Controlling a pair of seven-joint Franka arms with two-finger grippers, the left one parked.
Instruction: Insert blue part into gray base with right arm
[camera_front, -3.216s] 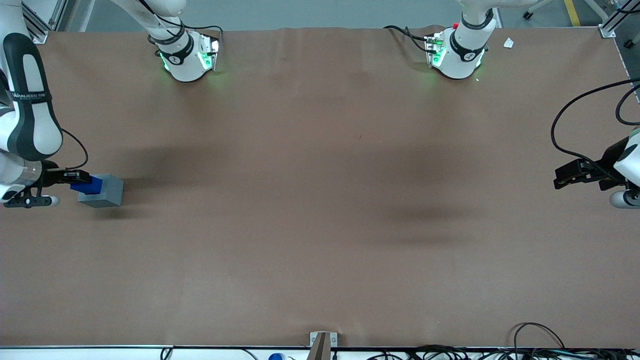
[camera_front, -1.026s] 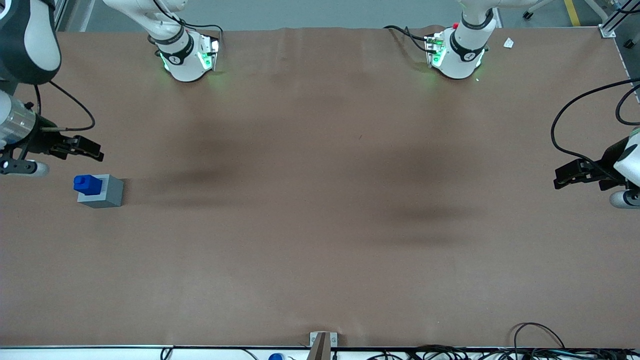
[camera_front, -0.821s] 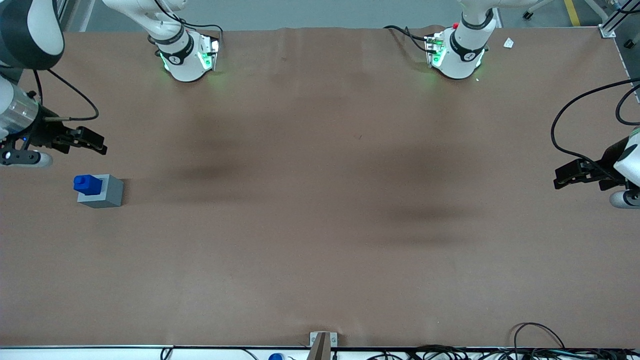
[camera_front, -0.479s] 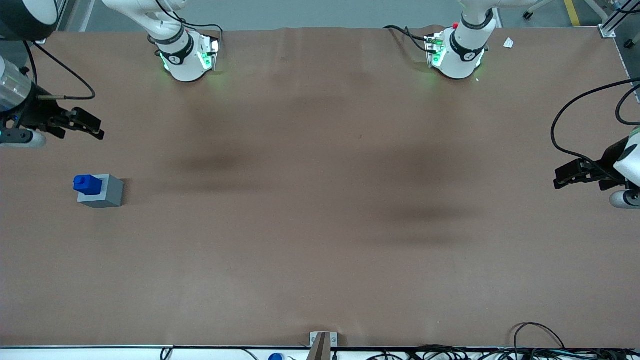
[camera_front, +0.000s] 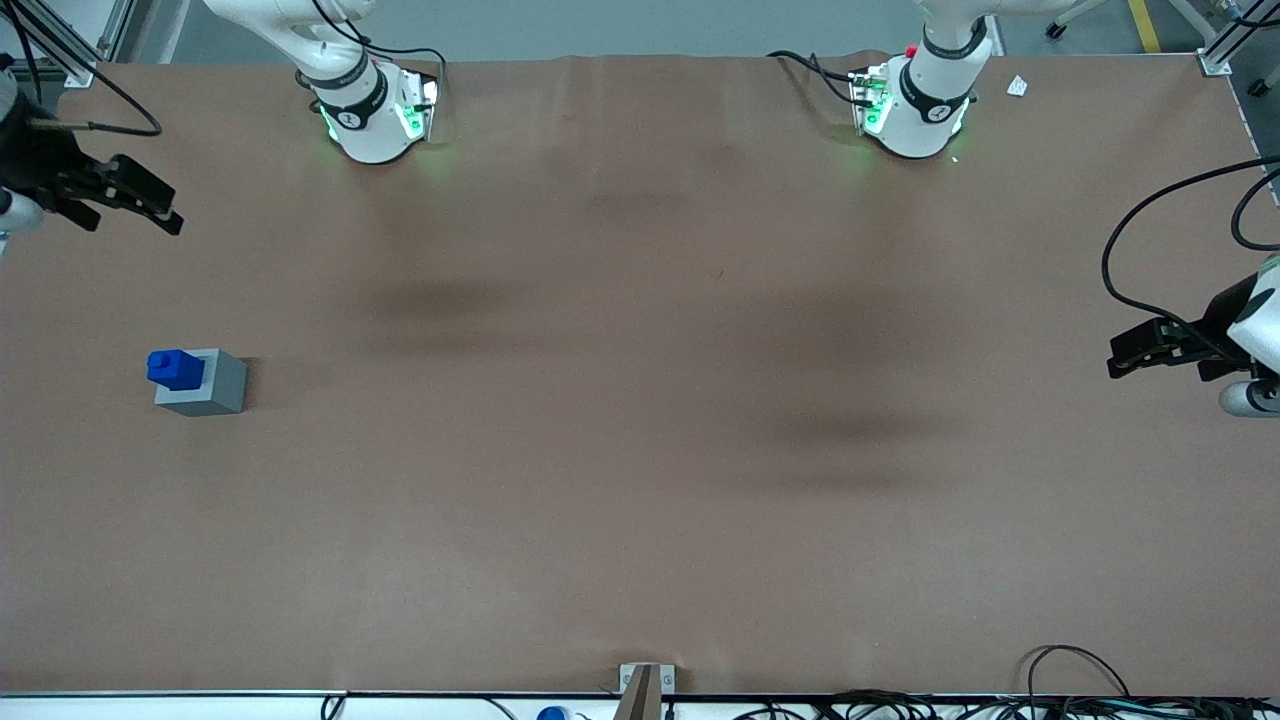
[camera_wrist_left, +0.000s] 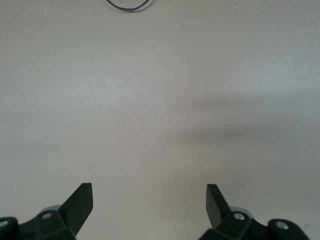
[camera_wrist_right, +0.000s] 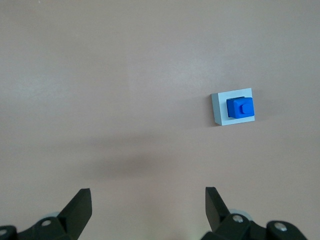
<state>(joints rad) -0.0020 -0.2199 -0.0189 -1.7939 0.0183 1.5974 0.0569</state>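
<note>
The gray base (camera_front: 205, 385) sits on the brown table toward the working arm's end. The blue part (camera_front: 174, 368) stands upright in the recess of its top face, narrow stub up. In the right wrist view the blue part (camera_wrist_right: 240, 108) is seated in the gray base (camera_wrist_right: 218, 110), seen from well above. My right gripper (camera_front: 150, 205) hangs high over the table, farther from the front camera than the base and apart from it. Its fingers (camera_wrist_right: 80, 207) are spread wide, the gripper (camera_wrist_right: 148, 207) open with only bare table between them.
Two white arm bases with green lights (camera_front: 375, 115) (camera_front: 910, 105) stand along the table's back edge. The table mat (camera_front: 640, 400) is brown and plain. Cables (camera_front: 1090, 690) lie along the front edge.
The right gripper has let go of the blue part, left it standing in the gray base, and has risen and drawn away from the front camera. The base and part have not moved.
</note>
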